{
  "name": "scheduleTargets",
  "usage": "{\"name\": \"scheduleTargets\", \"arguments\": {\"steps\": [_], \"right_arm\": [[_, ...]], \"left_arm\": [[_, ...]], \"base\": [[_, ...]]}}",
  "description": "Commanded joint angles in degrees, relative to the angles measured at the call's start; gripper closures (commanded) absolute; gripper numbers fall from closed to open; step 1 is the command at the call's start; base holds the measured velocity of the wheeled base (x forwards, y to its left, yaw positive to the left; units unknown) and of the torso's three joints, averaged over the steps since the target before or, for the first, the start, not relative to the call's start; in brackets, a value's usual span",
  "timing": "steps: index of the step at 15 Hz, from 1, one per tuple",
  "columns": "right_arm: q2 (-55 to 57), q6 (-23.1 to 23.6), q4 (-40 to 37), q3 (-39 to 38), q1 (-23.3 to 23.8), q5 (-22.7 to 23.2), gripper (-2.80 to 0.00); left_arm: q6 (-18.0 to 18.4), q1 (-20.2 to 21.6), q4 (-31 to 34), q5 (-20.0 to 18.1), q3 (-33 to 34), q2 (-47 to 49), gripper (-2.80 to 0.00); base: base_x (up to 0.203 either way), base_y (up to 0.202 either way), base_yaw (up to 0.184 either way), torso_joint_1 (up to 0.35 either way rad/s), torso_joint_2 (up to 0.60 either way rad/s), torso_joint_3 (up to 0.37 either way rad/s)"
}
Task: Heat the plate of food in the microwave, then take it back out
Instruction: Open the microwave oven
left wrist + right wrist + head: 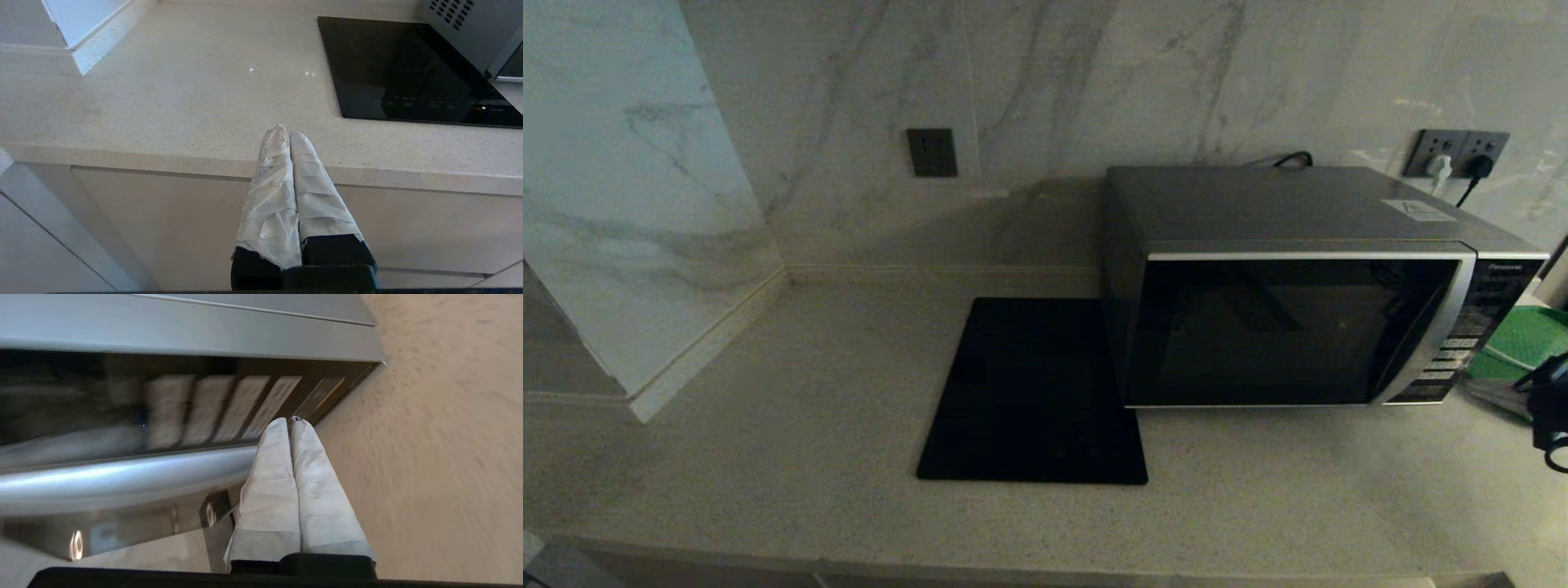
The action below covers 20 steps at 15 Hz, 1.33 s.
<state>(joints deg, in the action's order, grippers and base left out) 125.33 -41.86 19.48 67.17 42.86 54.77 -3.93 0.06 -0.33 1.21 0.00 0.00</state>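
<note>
The silver-grey microwave (1298,310) stands on the counter with its dark glass door closed. The plate of food shows in no view. My right gripper (289,421) is shut with nothing between its wrapped fingers. Its tips are close to the lowest buttons of the microwave's button panel (229,408), beside the silver door trim (122,477); I cannot tell whether they touch. Part of the right arm (1550,408) shows at the far right edge of the head view. My left gripper (289,132) is shut and empty, held in front of the counter's front edge (163,155), out of the head view.
A flat black square slab (1033,392) lies on the counter just left of the microwave. A green tray (1531,339) sits to the microwave's right. Wall sockets with plugs (1458,155) are behind it. A marble wall corner (645,245) juts out at the left.
</note>
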Motion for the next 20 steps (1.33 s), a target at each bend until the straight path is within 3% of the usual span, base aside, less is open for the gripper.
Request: {"name": "scheduleTargets", "arguments": {"steps": [1,4,6,8,9,11,15,17,20], "right_arm": [[-9.87,0.43,-0.25,-4.44,3.13,0.15,0.00],[-24.05,1.38,-0.54,-10.58,6.72,-0.55,0.00],[-34.96,1.64,-1.77,-13.43,8.16,-3.50,0.00],[-45.26,2.04,-7.44,-13.98,8.40,-7.96,0.00],[-49.95,2.92,-14.29,-13.01,7.42,-11.34,0.00],[-55.78,5.61,-31.81,-8.92,0.70,-22.75,0.00],[-66.65,7.90,-47.78,-2.69,-18.67,-45.61,0.00],[-71.60,9.98,-55.52,-0.47,-25.00,-53.15,0.00],[-77.42,11.50,-61.39,-1.10,-29.15,-60.86,0.00]], "left_arm": [[-0.03,0.02,-0.02,0.10,0.00,0.02,0.00],[-0.03,0.05,-0.02,0.02,0.00,0.00,0.00],[-0.03,0.05,-0.02,0.06,0.00,0.07,0.00],[-0.03,0.03,-0.02,0.05,0.00,0.09,0.00],[-0.03,0.02,-0.02,0.11,0.00,0.00,0.00],[-0.03,0.03,-0.02,0.11,0.00,0.00,0.00],[-0.03,0.07,-0.03,0.11,0.00,0.00,0.00],[-0.03,0.10,-0.03,0.07,0.00,0.08,0.00],[-0.03,0.06,-0.02,0.11,0.00,0.00,0.00]], "base": [[0.000,0.000,0.000,0.000,0.00,0.000],[0.000,0.000,0.000,0.000,0.00,0.000],[0.000,0.000,0.000,0.000,0.00,0.000],[0.000,0.000,0.000,0.000,0.00,0.000],[0.000,0.000,0.000,0.000,0.00,0.000],[0.000,0.000,0.000,0.000,0.00,0.000],[0.000,0.000,0.000,0.000,0.00,0.000],[0.000,0.000,0.000,0.000,0.00,0.000],[0.000,0.000,0.000,0.000,0.00,0.000]]}}
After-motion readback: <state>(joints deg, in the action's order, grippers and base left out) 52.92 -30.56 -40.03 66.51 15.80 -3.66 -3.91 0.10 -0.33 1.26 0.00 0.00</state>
